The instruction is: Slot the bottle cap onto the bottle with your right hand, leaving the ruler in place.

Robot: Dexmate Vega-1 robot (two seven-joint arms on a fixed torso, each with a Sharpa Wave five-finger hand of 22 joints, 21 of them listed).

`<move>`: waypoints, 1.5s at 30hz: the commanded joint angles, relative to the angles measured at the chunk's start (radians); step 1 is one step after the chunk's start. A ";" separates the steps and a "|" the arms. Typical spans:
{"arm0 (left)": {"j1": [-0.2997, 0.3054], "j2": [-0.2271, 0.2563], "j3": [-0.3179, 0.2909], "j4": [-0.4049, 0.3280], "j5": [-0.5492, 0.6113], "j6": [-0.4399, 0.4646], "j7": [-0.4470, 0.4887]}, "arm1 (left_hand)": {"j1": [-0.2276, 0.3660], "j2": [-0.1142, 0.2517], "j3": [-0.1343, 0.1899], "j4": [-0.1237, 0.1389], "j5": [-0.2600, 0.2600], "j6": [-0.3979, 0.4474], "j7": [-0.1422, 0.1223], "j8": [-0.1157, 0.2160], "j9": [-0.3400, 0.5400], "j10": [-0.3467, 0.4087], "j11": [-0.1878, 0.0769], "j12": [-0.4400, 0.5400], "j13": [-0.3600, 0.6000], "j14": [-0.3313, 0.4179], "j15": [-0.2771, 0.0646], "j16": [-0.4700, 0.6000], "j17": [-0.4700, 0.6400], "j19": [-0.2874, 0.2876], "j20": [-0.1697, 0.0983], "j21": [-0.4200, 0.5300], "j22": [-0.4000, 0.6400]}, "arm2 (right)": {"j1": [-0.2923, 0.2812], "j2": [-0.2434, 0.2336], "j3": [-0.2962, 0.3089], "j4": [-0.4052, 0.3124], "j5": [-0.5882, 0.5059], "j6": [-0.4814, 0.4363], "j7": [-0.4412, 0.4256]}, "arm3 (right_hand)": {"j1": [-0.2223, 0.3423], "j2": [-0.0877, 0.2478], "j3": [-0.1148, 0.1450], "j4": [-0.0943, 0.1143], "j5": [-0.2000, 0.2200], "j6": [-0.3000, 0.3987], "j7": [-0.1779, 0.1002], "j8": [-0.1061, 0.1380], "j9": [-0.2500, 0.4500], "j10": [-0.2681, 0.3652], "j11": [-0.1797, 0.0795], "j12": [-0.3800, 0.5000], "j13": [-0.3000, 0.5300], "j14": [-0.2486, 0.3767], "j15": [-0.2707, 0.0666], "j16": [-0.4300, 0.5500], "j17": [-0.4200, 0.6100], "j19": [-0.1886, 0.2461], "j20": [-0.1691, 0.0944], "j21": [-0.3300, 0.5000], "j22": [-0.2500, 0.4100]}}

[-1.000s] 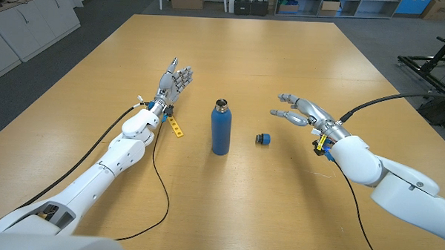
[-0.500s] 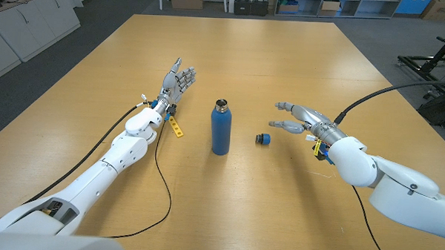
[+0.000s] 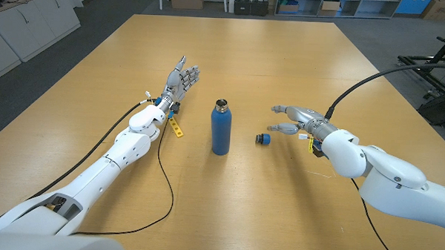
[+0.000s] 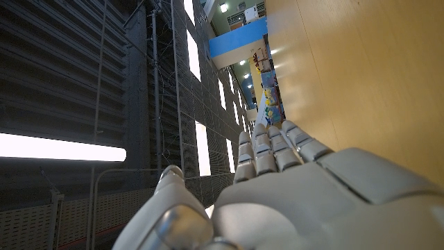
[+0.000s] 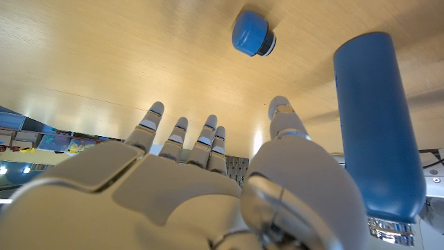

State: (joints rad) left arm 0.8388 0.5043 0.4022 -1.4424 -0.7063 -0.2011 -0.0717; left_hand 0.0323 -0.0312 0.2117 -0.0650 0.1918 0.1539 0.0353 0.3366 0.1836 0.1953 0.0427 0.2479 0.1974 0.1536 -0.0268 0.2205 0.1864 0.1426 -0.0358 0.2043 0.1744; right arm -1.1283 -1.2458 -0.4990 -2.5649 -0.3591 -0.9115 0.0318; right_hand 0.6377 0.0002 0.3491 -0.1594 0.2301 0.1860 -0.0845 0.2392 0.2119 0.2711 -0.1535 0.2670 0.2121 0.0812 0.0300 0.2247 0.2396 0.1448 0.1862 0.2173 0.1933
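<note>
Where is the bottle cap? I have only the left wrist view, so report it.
Observer: The bottle cap lies on its side on the table, apart from the upright bottle, on the robot's right of it.
Operator: Give me the right hand.
Observer: The right hand is just right of the cap, fingers spread, holding nothing.
Operator: Confirm the ruler.
Observer: The yellow ruler lies on the table by the left wrist, left of the bottle.
</note>
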 commanded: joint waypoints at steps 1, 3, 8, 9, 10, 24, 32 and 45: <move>-0.024 0.009 0.013 0.001 0.014 0.028 -0.002 | 0.004 0.009 0.007 -0.003 0.004 0.012 -0.003 -0.001 0.006 0.005 -0.001 -0.002 0.003 0.003 -0.003 -0.001 0.003 -0.005 -0.020 -0.004 0.004 | 0.113 -0.018 -0.143 -0.051 -0.124 -0.133 0.146 | 0.008 -0.001 0.000 0.008 0.011 -0.003 0.007 -0.003 0.002 0.007 0.004 0.004 0.004 0.005 -0.003 0.006 0.007 0.001 0.012 -0.002 0.005; -0.026 0.011 0.013 -0.001 0.007 0.035 -0.011 | 0.004 0.009 0.007 -0.003 0.004 0.012 -0.003 -0.002 0.006 0.005 -0.001 -0.003 0.003 0.002 -0.003 -0.002 0.003 -0.006 -0.020 -0.004 0.004 | 0.116 -0.014 -0.171 -0.063 -0.161 -0.163 0.147 | 0.004 -0.002 -0.002 0.011 0.011 -0.008 0.010 -0.006 0.002 -0.009 0.014 -0.002 0.005 -0.003 0.001 0.004 0.009 0.002 0.014 -0.001 0.005; -0.028 0.022 0.015 -0.011 0.010 0.043 -0.021 | 0.004 0.010 0.007 -0.003 0.004 0.009 -0.003 -0.005 0.006 -0.001 -0.004 -0.007 0.003 -0.006 0.000 -0.006 0.003 -0.014 -0.021 -0.008 0.004 | 0.124 -0.001 -0.239 -0.083 -0.250 -0.222 0.157 | 0.001 -0.004 -0.005 0.013 0.012 -0.026 0.017 -0.014 0.003 -0.025 0.023 -0.008 0.006 -0.021 0.007 -0.003 0.011 0.001 0.021 -0.001 0.005; -0.027 0.023 0.015 -0.012 0.009 0.043 -0.022 | 0.004 0.010 0.007 -0.003 0.004 0.009 -0.003 -0.005 0.006 -0.001 -0.004 -0.007 0.003 -0.006 0.000 -0.006 0.003 -0.014 -0.021 -0.008 0.004 | 0.139 0.006 -0.270 -0.084 -0.290 -0.239 0.173 | 0.001 -0.004 -0.005 0.013 0.012 -0.026 0.018 -0.014 0.003 -0.025 0.023 -0.008 0.006 -0.021 0.009 -0.003 0.012 0.001 0.021 -0.001 0.005; -0.026 0.024 0.015 -0.014 0.009 0.044 -0.022 | 0.004 0.011 0.007 -0.003 0.004 0.008 -0.003 -0.006 0.006 -0.002 -0.002 -0.008 0.003 -0.006 0.001 -0.007 0.003 -0.014 -0.020 -0.008 0.004 | 0.156 0.013 -0.305 -0.083 -0.336 -0.255 0.196 | 0.001 -0.005 -0.005 0.013 0.012 -0.026 0.020 -0.014 0.003 -0.024 0.023 -0.008 0.006 -0.023 0.008 -0.003 0.012 0.002 0.022 -0.001 0.005; -0.024 0.023 0.021 -0.022 0.014 0.041 -0.027 | 0.003 0.012 0.007 -0.004 0.004 0.013 -0.003 -0.007 0.006 0.003 0.000 -0.008 0.003 -0.007 -0.001 -0.009 0.003 -0.017 -0.019 -0.009 0.004 | 0.174 0.087 -0.369 -0.018 -0.547 -0.263 0.343 | -0.006 -0.015 -0.015 0.017 0.018 -0.051 0.003 -0.025 0.004 -0.027 0.010 -0.010 0.004 -0.003 -0.011 0.005 0.017 0.019 0.028 0.006 0.006; -0.028 0.023 0.027 -0.023 0.016 0.050 -0.028 | 0.003 0.013 0.007 -0.004 0.004 0.015 -0.004 -0.008 0.006 0.003 -0.002 -0.009 0.004 -0.010 0.000 -0.010 0.003 -0.019 -0.015 -0.010 0.004 | 0.152 0.112 -0.323 0.013 -0.519 -0.205 0.343 | -0.004 -0.018 -0.018 0.017 0.028 0.044 -0.023 0.011 0.006 -0.045 0.008 -0.015 0.000 0.013 -0.011 0.005 0.019 0.043 0.029 0.013 0.006; -0.026 0.016 0.027 -0.021 0.014 0.037 -0.033 | 0.003 0.014 0.007 -0.004 0.004 0.017 -0.004 -0.010 0.006 0.003 -0.003 -0.012 0.004 -0.010 0.001 -0.012 0.003 -0.021 -0.011 -0.010 0.004 | 0.186 0.174 -0.341 0.067 -0.609 -0.138 0.457 | 0.024 -0.010 -0.007 0.009 0.039 -0.007 -0.016 -0.015 0.005 -0.052 0.010 -0.015 -0.001 0.028 -0.018 0.004 0.022 0.059 0.028 0.016 0.006</move>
State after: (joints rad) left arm 0.8105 0.5254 0.4290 -1.4639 -0.6906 -0.1540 -0.1005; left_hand 0.0323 -0.0230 0.2117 -0.0649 0.1918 0.1593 0.0301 0.3285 0.1886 0.1951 0.0428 0.2362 0.1974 0.1442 -0.0286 0.2121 0.1887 0.1241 -0.0389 0.1958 0.1743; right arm -0.9587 -1.1176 -0.8360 -2.5365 -0.9098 -1.0968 0.4101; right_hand 0.6455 -0.0078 0.3371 -0.1475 0.2629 0.1966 -0.0993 0.2315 0.2136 0.2161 -0.1467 0.2544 0.2089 0.1009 0.0178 0.2248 0.2582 0.1942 0.2129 0.2224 0.1979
